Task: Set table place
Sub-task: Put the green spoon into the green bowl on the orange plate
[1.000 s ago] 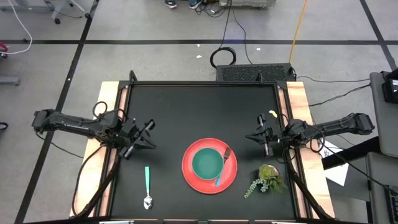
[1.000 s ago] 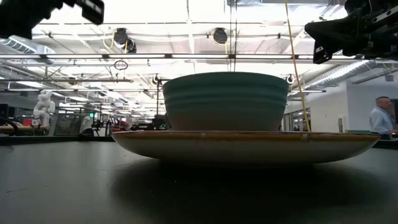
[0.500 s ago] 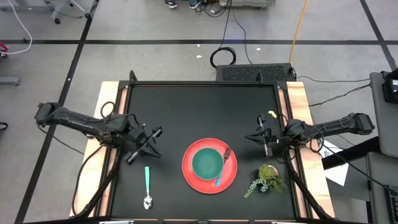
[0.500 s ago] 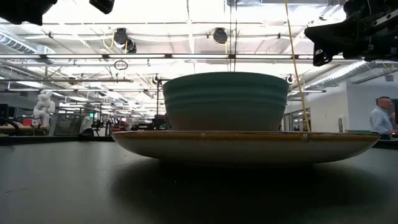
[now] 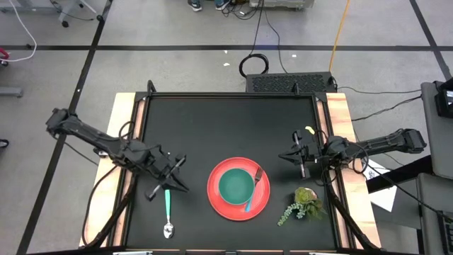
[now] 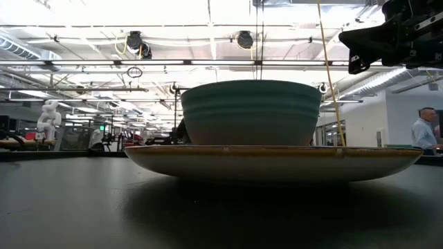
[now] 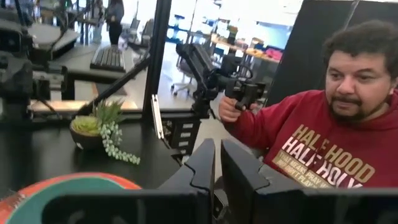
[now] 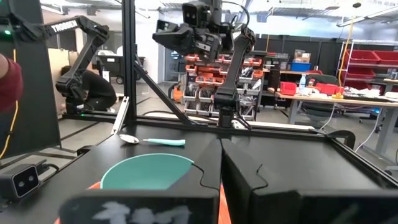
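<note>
The red plate (image 5: 214,195) lies on the black table (image 5: 212,120), near its front. The green bowl (image 5: 236,185) stands on the plate. The teal-handled fork (image 5: 253,191) lies on the plate to the right of the bowl, its tines at the rim. The teal-handled spoon (image 5: 168,211) lies flat on the table left of the plate, bowl end toward the near edge. My left gripper (image 5: 170,178) is shut and hovers over the far end of the spoon's handle. My right gripper (image 5: 297,157) is shut and waits near the table's right edge.
A leafy plant sprig in a small pot (image 5: 303,202) sits at the near right, close to the plate. A person in a red hoodie (image 7: 323,143) holding a device shows beyond the table in the left wrist view. Pale wooden strips (image 5: 338,120) run along both side edges.
My left gripper has gone toward the table's near edge and a little toward the right, from the left edge to above the spoon's handle, and has left the low view. The right arm and the tableware have kept still.
</note>
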You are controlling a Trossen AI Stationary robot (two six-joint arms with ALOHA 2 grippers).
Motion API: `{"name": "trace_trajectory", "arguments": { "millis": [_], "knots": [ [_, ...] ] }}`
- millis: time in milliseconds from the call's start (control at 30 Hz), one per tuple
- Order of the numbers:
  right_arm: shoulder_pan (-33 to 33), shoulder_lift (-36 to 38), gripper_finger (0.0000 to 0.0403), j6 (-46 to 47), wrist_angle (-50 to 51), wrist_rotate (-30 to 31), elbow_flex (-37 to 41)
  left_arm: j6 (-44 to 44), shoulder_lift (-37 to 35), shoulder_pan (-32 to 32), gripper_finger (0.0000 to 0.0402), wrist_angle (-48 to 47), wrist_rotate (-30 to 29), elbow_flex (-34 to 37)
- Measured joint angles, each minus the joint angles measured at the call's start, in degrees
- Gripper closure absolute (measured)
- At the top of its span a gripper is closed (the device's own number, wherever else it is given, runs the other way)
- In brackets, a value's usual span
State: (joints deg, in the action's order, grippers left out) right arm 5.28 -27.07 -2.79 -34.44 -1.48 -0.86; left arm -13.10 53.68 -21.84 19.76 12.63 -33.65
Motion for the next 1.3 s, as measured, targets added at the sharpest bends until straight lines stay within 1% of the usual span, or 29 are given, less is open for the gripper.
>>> {"name": "trace_trajectory", "arguments": {
  "millis": [133, 267, 367, 500, 633, 767, 900, 1133, 1200, 1300],
  "knots": [
    [0.0, 0.0, 0.0403, 0.0, 0.4, 0.0, 0.0, -0.1, 0.4, -2.3, 0.0371, -9.8, -3.8, -4.1],
    [0.0, 0.0, 0.0403, 0.1, 0.4, 0.0, 0.0, -1.5, 0.4, -4.6, 0.0371, -19.0, -9.0, -8.1],
    [0.0, 0.0, 0.0403, 0.1, 0.4, 0.0, 0.0, -3.4, 0.4, -5.7, 0.0371, -22.5, -11.3, -10.5],
    [0.0, 0.0, 0.0403, 0.0, 0.4, 0.0, 0.0, -4.8, 0.3, -6.2, 0.0371, -23.1, -12.7, -11.9],
    [0.0, 0.0, 0.0403, 0.0, 0.4, 0.0, 0.0, -5.0, 0.4, -6.3, 0.0371, -24.3, -12.8, -11.9],
    [0.0, 0.0, 0.0403, 0.1, 0.4, 0.0, 0.0, -3.5, 2.3, -6.4, 0.0371, -30.0, -12.7, -11.8],
    [0.0, 0.0, 0.0403, 0.1, 0.5, 0.0, 0.0, -4.8, 4.9, -6.3, 0.0371, -33.5, -12.6, -11.8],
    [0.0, 0.0, 0.0403, 0.0, 0.7, 0.0, 0.0, -9.3, 8.9, -6.1, 0.0371, -36.8, -4.0, -11.8],
    [0.0, 0.0, 0.0403, 0.0, 0.7, 0.0, 0.0, -11.2, 9.1, -5.9, 0.0371, -37.1, -2.4, -11.8],
    [0.0, 0.0, 0.0403, 0.0, 0.7, 0.0, 0.0, -13.3, 9.1, -5.9, 0.0371, -38.8, -1.5, -11.8]
  ]
}}
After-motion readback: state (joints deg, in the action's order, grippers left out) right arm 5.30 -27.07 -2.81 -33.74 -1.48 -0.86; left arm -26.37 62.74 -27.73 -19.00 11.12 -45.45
